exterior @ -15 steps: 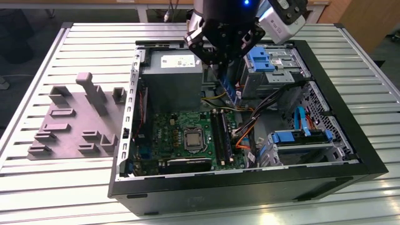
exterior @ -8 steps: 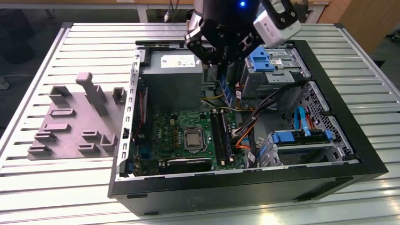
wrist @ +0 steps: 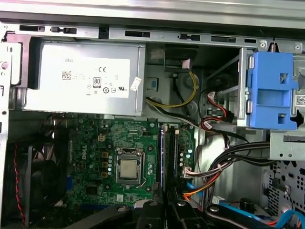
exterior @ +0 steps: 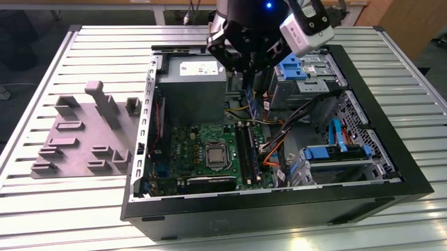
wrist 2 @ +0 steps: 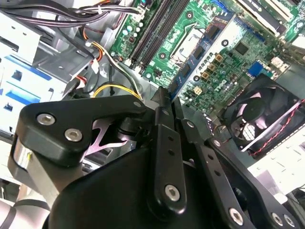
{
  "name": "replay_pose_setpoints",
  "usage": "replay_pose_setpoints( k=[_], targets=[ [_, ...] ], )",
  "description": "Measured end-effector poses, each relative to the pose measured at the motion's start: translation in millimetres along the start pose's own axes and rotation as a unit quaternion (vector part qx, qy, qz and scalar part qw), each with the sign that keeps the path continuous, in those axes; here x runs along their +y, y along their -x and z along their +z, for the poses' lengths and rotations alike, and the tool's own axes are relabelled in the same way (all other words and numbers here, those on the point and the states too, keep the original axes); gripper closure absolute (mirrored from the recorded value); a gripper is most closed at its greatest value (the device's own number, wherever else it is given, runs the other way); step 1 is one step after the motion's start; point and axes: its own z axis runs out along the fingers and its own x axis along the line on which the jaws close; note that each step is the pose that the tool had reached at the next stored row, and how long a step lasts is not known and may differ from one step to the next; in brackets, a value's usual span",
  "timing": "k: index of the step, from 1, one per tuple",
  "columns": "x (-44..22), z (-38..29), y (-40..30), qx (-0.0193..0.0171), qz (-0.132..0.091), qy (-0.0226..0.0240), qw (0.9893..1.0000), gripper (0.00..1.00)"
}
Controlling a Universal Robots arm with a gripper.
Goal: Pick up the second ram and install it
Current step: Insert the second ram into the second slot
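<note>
My gripper [wrist 2: 164,102], clamped edge-on upon the thin blue second ram [wrist 2: 162,95], hangs above the long black memory slots [wrist 2: 155,31], aligning it for seating.

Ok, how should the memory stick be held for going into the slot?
By its upper long edge, from above, one finger flat on each face. The memory stick hangs thin and on edge under the hand, above the slots, so this pinch leaves its lower edge free.

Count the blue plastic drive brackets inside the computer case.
2. One blue bracket sits under the arm, beside the power supply; the other lies nearer the camera, on the exterior view's right. The arm may hide more.
</note>
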Motion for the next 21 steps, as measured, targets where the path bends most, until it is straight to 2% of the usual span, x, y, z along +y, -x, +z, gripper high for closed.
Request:
replay_pose_setpoints(
  k=[4,9,21],
  targets=[
    [-0.2,2.7,4.4,0.0000,0.005,-0.0005,1.0000,0.86],
    [-0.5,11.4,9.2,-0.0002,0.010,-0.0005,0.9999,0.86],
    [-3.3,32.7,11.2,-0.0007,0.026,-0.0007,0.9997,0.86]
  ],
)
